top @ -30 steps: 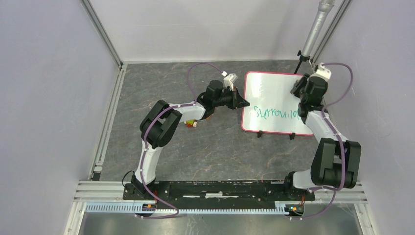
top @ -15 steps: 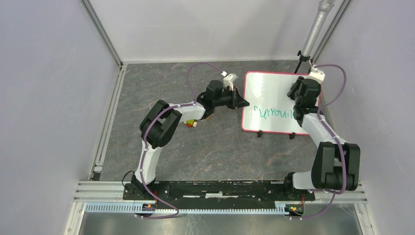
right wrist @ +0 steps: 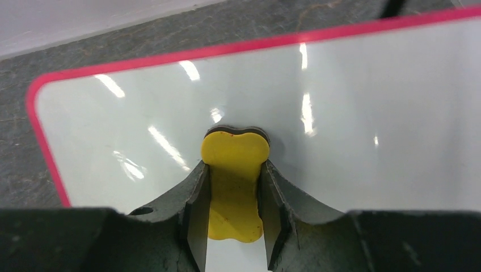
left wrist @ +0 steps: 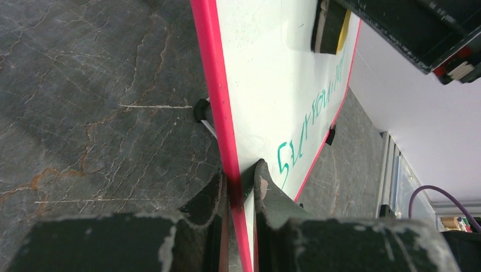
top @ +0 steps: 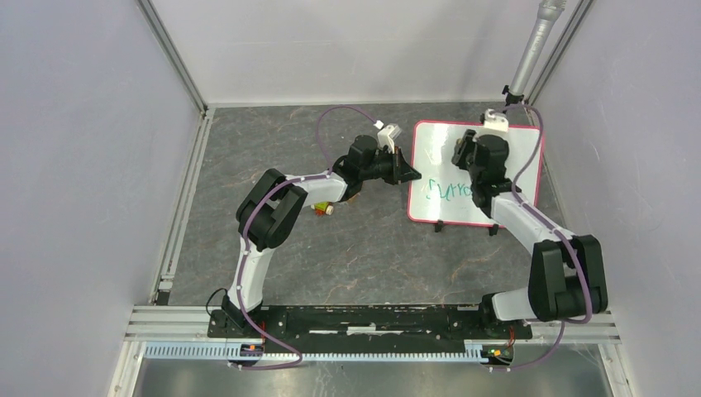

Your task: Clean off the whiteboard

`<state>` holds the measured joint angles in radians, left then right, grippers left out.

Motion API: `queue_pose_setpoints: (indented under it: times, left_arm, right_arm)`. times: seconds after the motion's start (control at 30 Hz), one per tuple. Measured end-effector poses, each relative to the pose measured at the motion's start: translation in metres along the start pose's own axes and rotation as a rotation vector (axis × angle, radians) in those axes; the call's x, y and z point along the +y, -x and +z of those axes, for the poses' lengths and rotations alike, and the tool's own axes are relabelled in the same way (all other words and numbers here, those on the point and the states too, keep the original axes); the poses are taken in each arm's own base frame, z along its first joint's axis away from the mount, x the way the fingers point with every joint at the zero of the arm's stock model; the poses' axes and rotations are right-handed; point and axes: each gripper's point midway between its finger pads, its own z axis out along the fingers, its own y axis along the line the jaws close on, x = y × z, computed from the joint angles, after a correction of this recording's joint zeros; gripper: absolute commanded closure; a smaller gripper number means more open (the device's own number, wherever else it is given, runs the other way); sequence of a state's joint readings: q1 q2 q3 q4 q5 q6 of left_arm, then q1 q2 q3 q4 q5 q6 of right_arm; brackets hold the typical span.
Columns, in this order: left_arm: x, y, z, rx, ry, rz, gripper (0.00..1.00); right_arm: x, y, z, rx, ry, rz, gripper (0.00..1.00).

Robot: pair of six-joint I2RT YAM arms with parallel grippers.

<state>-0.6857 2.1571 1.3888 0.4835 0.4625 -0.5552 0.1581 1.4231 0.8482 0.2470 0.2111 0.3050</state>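
The whiteboard (top: 519, 169), white with a pink-red frame and small black feet, lies at the right back of the table. Green writing (top: 443, 192) shows on its left part; it also shows in the left wrist view (left wrist: 309, 119). My left gripper (top: 411, 175) is shut on the whiteboard's left frame edge (left wrist: 227, 141). My right gripper (top: 464, 149) is shut on a yellow eraser (right wrist: 235, 181) and presses it on the whiteboard face (right wrist: 368, 113), above the writing. The eraser also shows in the left wrist view (left wrist: 329, 28).
A small red, white and yellow marker (top: 322, 209) lies on the grey table under the left arm. A grey pole on a black stand (top: 529, 50) rises behind the board's far right corner. Purple walls close in on both sides.
My right gripper has swept the eraser leftward across the board. The right end of the green writing is hidden behind my right arm in the top view; only the left part shows there. The left arm has not moved.
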Motion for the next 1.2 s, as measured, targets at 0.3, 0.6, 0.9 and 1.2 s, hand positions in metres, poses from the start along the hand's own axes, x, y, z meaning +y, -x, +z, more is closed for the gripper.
queue_pose_setpoints:
  times: [0.3, 0.6, 0.9, 1.2]
  left_arm:
    - [-0.003, 0.001, 0.001, 0.001, -0.004, 0.006, 0.98]
    - [-0.004, 0.0, 0.001, 0.004, -0.004, 0.02, 0.98]
    - [-0.003, -0.001, 0.0, 0.01, 0.0, 0.02, 0.98]
    - [-0.001, -0.001, 0.001, 0.008, 0.007, 0.02, 0.98]
  right_arm:
    - [-0.143, -0.042, -0.042, -0.046, -0.241, 0.186, 0.62]
    - [-0.175, -0.075, -0.067, -0.056, -0.311, 0.279, 0.62]
    - [-0.058, -0.064, -0.051, 0.012, -0.085, 0.127, 0.62]
    - [-0.055, -0.056, -0.044, -0.001, -0.063, 0.136, 0.6]
